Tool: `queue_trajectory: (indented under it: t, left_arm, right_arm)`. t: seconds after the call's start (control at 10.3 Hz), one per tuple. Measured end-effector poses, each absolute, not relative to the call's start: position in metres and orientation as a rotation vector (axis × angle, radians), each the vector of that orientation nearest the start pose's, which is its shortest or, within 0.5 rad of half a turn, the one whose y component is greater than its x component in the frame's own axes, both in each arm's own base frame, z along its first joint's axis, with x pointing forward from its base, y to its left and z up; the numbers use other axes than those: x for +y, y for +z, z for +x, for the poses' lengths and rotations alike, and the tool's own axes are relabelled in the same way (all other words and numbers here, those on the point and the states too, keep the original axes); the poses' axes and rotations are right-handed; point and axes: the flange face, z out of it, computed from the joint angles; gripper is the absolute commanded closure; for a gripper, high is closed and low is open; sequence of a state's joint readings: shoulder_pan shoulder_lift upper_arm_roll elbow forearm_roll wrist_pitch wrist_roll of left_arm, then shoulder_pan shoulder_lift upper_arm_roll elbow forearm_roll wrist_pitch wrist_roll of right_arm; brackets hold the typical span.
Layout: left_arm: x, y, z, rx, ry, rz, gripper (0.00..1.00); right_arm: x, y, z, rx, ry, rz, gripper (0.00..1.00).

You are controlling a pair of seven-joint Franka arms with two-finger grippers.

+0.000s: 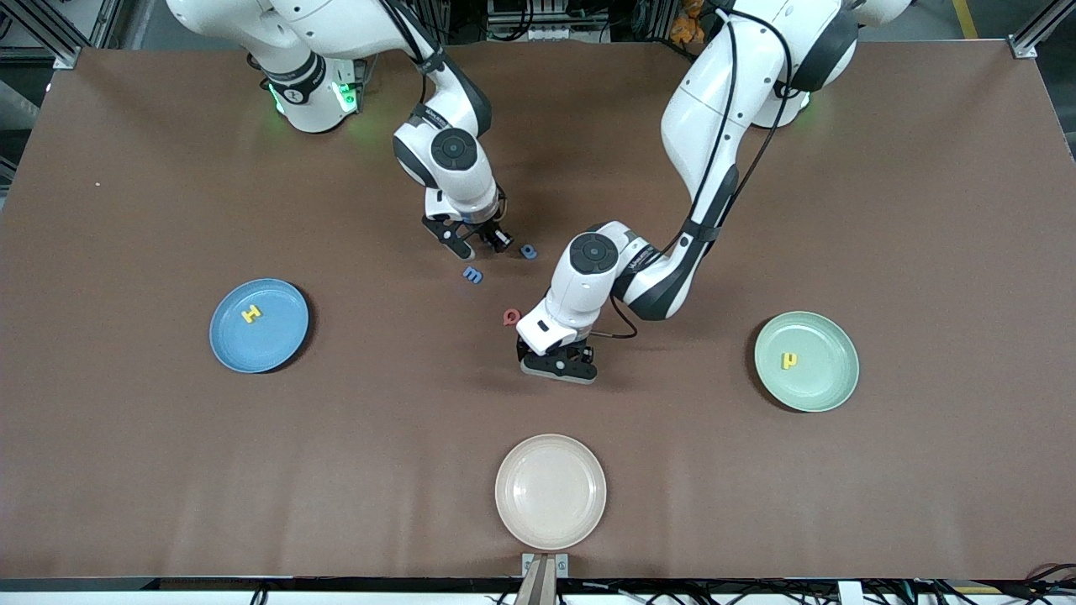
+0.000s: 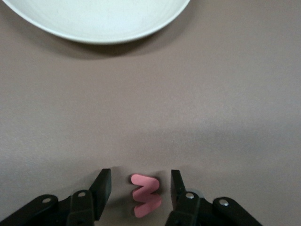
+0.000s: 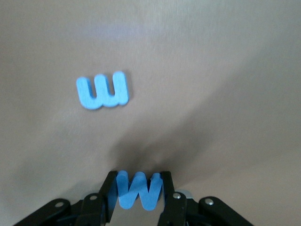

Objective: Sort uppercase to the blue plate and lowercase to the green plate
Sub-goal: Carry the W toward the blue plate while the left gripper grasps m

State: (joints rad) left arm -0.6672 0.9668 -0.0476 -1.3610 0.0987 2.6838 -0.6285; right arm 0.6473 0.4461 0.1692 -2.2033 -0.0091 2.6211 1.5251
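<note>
2 letters are between the end effectors' fingers. The red w (image 2: pixel 146 195) lies flat on the table (image 1: pixel 168 462) between the left end effector's (image 1: pixel 558 363) half-open fingers, nearer the front camera than the red Q (image 1: pixel 511 317); an off-centre closure could flip it away. The right end effector (image 3: pixel 139 193) pinches the blue M (image 3: pixel 139 189), just beside the blue m (image 1: pixel 473 274). That thin edge grip may slip before reaching the blue plate (image 1: pixel 231 340).

Brown table cover (image 1: pixel 925 210), metal framing (image 1: pixel 50 34)
</note>
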Motion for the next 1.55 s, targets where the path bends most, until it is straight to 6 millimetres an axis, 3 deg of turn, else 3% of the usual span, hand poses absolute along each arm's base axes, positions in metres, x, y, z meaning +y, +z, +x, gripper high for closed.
queue_trajectory:
  t: [0.19, 0.48, 0.77, 1.06, 1.55]
  left_arm:
    - [-0.498, 0.171, 0.579, 0.237, -0.495, -3.301, 0.44]
    - [-0.499, 0.172, 0.579, 0.237, -0.498, -3.302, 0.55]
    - [-0.499, 0.171, 0.579, 0.237, -0.497, -3.301, 0.61]
    - [-0.498, 0.171, 0.58, 0.236, -0.498, -3.3, 0.69]
    - [-0.498, 0.17, 0.58, 0.237, -0.497, -3.299, 0.67]
  right_arm:
    - [0.379, 0.184, 0.402, 0.977, 0.192, -3.059, 0.71]
    - [0.345, 0.214, 0.439, 0.733, 0.324, -3.181, 0.73]
    - [0.294, 0.244, 0.473, 0.456, 0.494, -3.255, 0.73]
    - [0.22, 0.272, 0.512, 0.157, 0.566, -3.293, 0.73]
    - [0.076, 0.279, 0.558, -0.317, 0.562, -3.249, 0.72]
